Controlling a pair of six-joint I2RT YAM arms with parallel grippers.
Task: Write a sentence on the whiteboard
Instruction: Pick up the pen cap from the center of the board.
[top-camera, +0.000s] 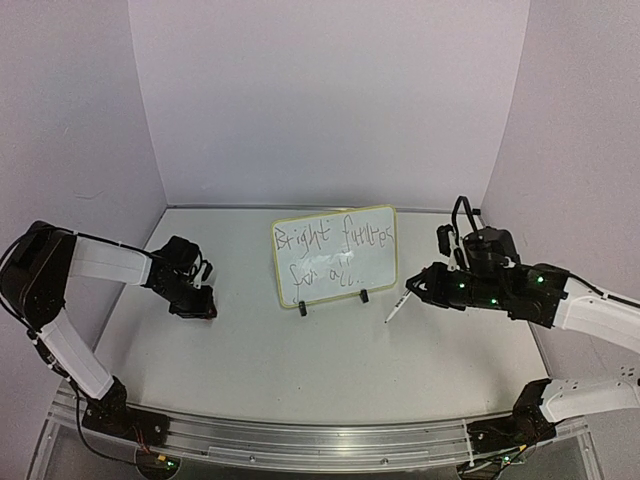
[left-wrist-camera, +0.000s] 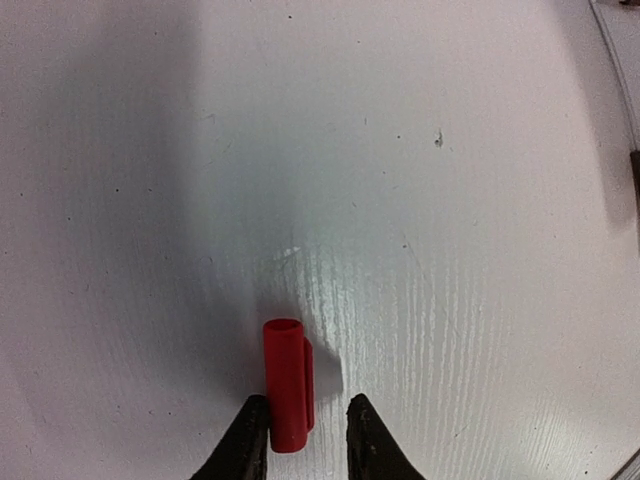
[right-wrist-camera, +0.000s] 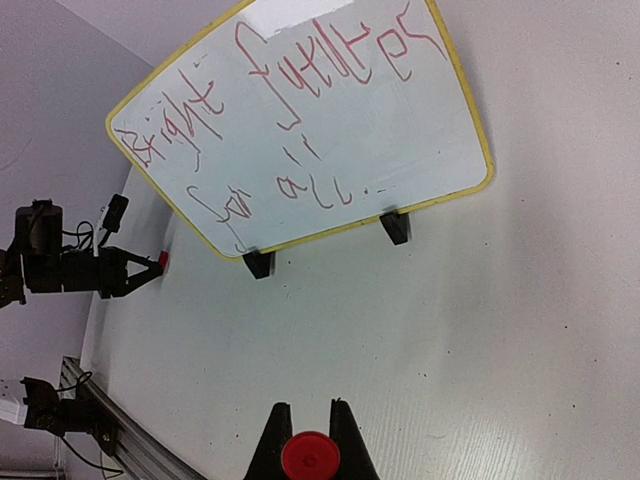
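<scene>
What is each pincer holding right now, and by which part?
Right pincer: the marker, by its red rear end. Left pincer: red cap between its tips, grip unclear.

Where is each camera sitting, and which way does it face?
Top external: high behind both arms, looking down on the small yellow-rimmed whiteboard.
Left wrist: faces the white table; left gripper fingers flank a red plastic cap.
Right wrist: faces the whiteboard; right gripper pinches a white marker by its red end.
Shared: top and right wrist both show whiteboard and left gripper.
</scene>
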